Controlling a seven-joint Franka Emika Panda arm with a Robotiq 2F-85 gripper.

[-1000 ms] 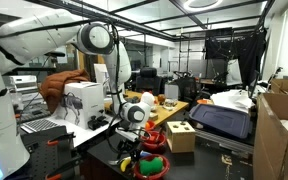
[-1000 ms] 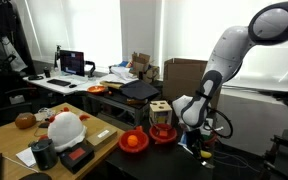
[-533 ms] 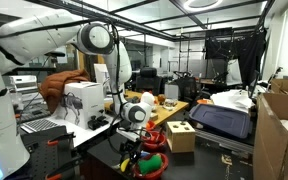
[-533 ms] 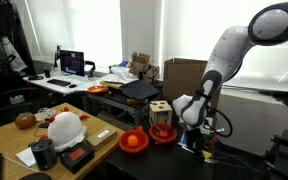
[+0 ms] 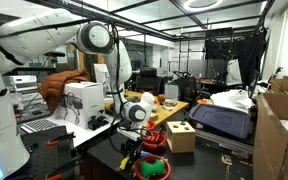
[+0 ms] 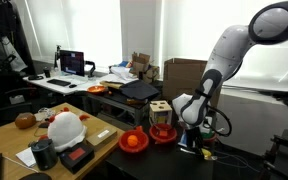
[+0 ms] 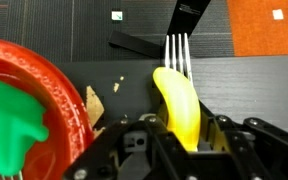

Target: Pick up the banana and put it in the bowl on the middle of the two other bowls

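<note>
Gripper (image 7: 187, 138) straddles the banana (image 7: 178, 100). Pinching it. Green-filled bowl (image 7: 54, 85) to its left, fork (image 7: 179, 52) ahead.

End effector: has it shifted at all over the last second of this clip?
No. In both exterior views the end effector stays low at the same spot beside the green-filled bowl, with no visible shift, straddling the banana.

Around the banana (image 7: 179, 110): fork (image 7: 178, 55) at its far tip, green-filled red bowl (image 7: 74, 90) close left; I see bare counter (image 7: 259, 90) right.
</note>
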